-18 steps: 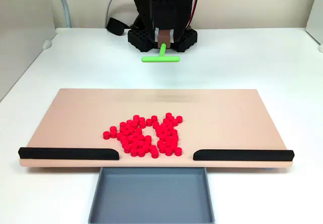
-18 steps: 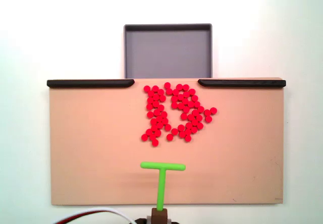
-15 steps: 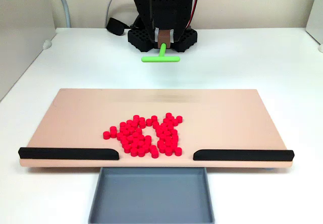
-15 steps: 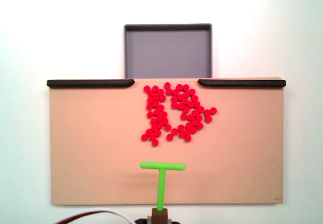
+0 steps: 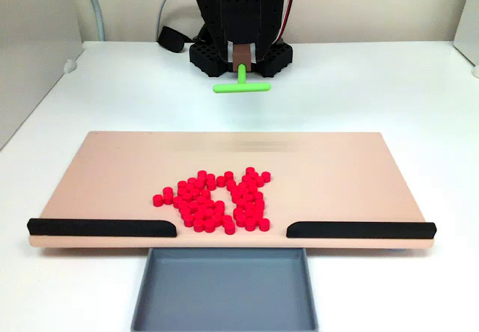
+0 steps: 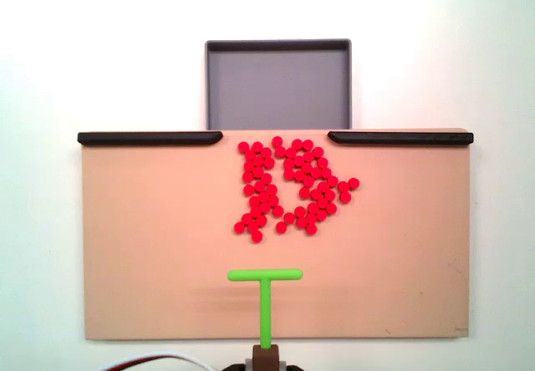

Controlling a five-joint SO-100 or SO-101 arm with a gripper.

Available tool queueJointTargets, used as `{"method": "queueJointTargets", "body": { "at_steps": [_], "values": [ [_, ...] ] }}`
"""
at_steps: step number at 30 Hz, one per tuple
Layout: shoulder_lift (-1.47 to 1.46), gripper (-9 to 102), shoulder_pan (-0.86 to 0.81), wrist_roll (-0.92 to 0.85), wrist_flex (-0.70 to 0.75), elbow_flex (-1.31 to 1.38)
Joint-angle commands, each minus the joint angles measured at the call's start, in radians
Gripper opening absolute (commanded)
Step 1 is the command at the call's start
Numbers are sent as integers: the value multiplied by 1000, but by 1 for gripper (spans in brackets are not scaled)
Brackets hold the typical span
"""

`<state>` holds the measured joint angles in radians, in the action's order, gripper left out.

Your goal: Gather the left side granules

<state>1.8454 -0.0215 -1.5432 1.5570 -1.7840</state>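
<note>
Granules (image 5: 217,200) (image 6: 291,187) sit in one loose red cluster on the tan board (image 5: 112,167) (image 6: 150,246), near the gap between the two black rails. From the front fixed view, the left rail (image 5: 102,227) lies at 9 o'clock of the gap and the right rail (image 5: 360,229) at 3 o'clock; from the top-down fixed view they show as (image 6: 150,138) and (image 6: 399,137). One pellet strays off the cluster at 9 o'clock in the front view. Individual pellets overlap there, so no count.

Grey tray (image 5: 224,291) (image 6: 278,87) sits just past the gap, touching the board edge; its near end is cut off by the frame bottom in the front view.

Green T-shaped pusher (image 5: 241,84) (image 6: 265,300) hangs from the arm, crossbar toward the cluster but well apart from it, at 6 o'clock of the granules in the top-down view. Whether the crossbar touches the board I cannot tell; a faint shadow lies under it.

Gripper (image 5: 241,57) (image 6: 265,356): a brown block at the pusher stem shows; pale fingertips visible on both sides of it in front, cropped at the frame bottom from above. Clenched on the pusher. Red and white cables (image 6: 159,359) are cut off at 7 o'clock, top-down.
</note>
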Motion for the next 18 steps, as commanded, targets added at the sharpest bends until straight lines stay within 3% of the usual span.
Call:
{"method": "queueJointTargets", "body": {
  "at_steps": [1, 18],
  "values": [
    [8, 0, -5, -3, -6, 21],
    [15, 0, 2, -9, -6, 21]
  ]
}}
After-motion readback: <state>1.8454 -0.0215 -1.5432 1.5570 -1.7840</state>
